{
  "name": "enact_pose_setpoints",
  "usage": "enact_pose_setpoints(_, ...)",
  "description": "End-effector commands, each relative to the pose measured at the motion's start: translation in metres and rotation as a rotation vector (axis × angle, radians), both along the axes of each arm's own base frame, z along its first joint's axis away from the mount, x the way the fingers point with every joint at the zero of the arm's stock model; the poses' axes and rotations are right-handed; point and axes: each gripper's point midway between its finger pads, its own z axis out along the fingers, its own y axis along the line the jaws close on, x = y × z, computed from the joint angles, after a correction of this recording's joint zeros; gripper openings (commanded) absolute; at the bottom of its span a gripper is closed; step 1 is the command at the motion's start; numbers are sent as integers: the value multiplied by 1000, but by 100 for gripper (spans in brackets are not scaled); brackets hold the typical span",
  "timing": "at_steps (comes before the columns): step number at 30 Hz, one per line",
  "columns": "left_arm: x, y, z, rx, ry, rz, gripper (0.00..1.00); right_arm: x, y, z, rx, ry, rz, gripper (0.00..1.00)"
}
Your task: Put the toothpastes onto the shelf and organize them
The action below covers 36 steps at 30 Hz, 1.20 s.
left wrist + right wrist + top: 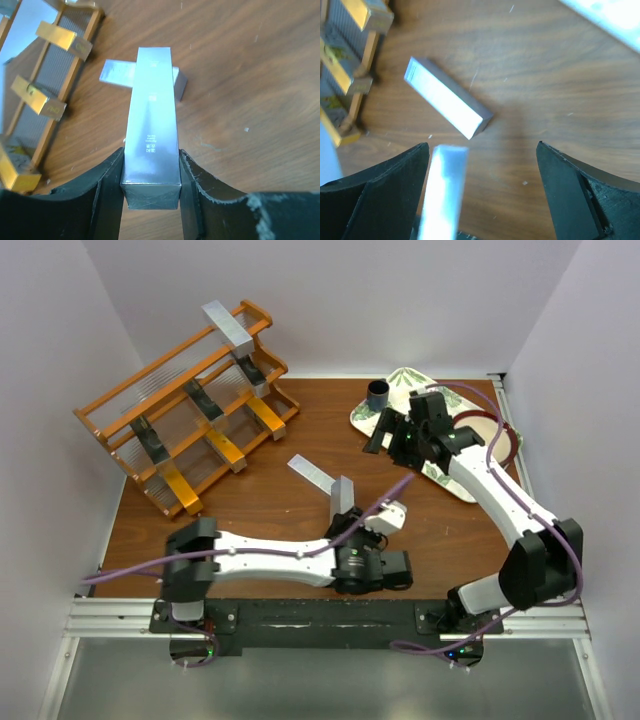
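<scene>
The left gripper (151,159) is squeezing a long shiny silver toothpaste box (152,120) tight between its two black fingers (107,190), near one end of the box. The box is sticking out away from the gripper, up off the brown wooden table (240,75). A second silver toothpaste box (116,74) is lying flat on the table just behind it. The big orange wooden shelf (150,390) is standing at the far left, well apart from the held box. It is holding other toothpaste boxes (225,452) in silver, gold and black on its steps. The left arm (270,552) is reaching low and long across the front of the table.

The right gripper (482,155) is standing wide open with nothing between its fingers. The right arm (500,500) is bending over near the white flowery tray (408,380).

I think the job in hand is carrying this silver box to the shelf. Next, the left arm needs to swing left and back, line the box up with a free spot, and let go gently.
</scene>
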Motion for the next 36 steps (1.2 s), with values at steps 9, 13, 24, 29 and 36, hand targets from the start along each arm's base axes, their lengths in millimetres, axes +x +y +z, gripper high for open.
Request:
enact_pose_setpoints(9, 34, 62, 142, -501, -55, -47, 19, -4, -77, 73, -255, -317, -184, 98)
enact_pose_setpoints(13, 35, 93, 183, -582, -102, -44, 20, -9, -87, 77, -277, -369, -210, 99)
enact_pose_setpoints(24, 48, 186, 295, -678, -336, 99, 20, -14, -92, 54, -333, -346, -170, 98)
enact_pose_setpoints(29, 52, 239, 331, -635, -486, 278, 19, -15, -92, 47, -351, -342, -151, 98)
enact_pose_setpoints(36, 90, 261, 339, -544, -561, 420, 17, -16, -91, 42, -361, -337, -131, 98)
